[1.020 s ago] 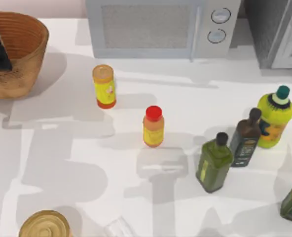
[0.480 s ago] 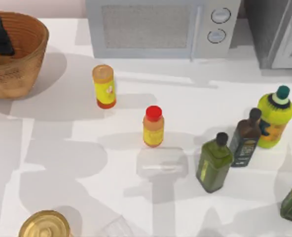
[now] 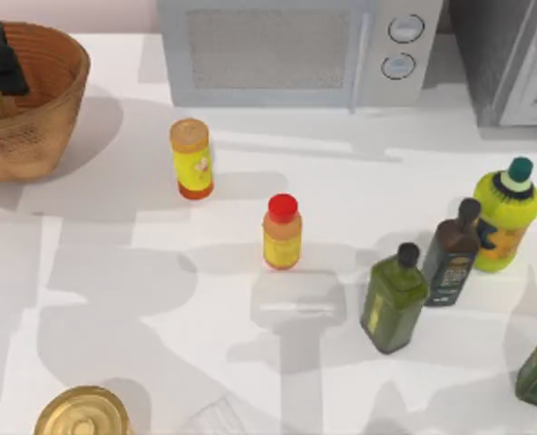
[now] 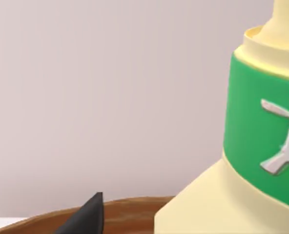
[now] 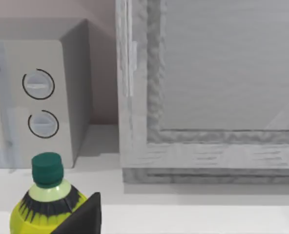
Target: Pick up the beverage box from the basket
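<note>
The orange-brown wicker basket (image 3: 55, 82) stands at the table's far left corner. My left gripper (image 3: 1, 63) hangs inside it, at the picture's left edge. In the left wrist view the beverage box (image 4: 261, 126) looms close, pale cream with a green collar. One dark fingertip (image 4: 86, 219) shows beside it, with a gap of basket rim (image 4: 130, 209) between them. That gripper is open and holds nothing. The right arm is parked; its dark fingertip (image 5: 83, 219) sits near the yellow-green bottle (image 5: 44, 204), with the gripper open.
A microwave (image 3: 287, 50) and a cabinet (image 3: 513, 63) line the back. A tan-lidded yellow bottle (image 3: 191, 159) and a red-capped bottle (image 3: 281, 233) stand mid-table. At the right stand a green bottle (image 3: 394, 299), a dark one (image 3: 452, 249) and a yellow-green one (image 3: 506, 213). A can (image 3: 82, 412) sits front left.
My left gripper has moved toward the back of the basket and slightly right. Its shadow on the table has shifted. The bottles have not moved.
</note>
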### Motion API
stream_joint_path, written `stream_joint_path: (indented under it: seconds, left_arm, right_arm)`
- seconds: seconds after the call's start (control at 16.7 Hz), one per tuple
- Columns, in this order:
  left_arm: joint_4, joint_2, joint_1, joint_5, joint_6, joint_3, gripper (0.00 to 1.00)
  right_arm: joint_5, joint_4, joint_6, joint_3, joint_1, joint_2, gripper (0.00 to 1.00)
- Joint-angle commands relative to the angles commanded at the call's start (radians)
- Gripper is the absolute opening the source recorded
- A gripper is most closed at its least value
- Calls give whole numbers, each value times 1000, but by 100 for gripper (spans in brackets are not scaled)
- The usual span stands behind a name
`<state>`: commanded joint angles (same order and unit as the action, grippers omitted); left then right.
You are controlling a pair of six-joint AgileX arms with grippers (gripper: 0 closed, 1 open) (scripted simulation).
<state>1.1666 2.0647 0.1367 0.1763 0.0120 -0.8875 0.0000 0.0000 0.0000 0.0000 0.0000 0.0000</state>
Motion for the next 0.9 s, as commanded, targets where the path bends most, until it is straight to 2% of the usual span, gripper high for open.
stream_joint_path:
  seconds: [0.72,0.9]
  left_arm:
    - [0,0,0,0,0,0,2]
    - [0,0,0,0,0,0,0]
  right_arm:
    - [0,0,0,0,0,0,100]
    - [0,0,0,0,0,0,100]
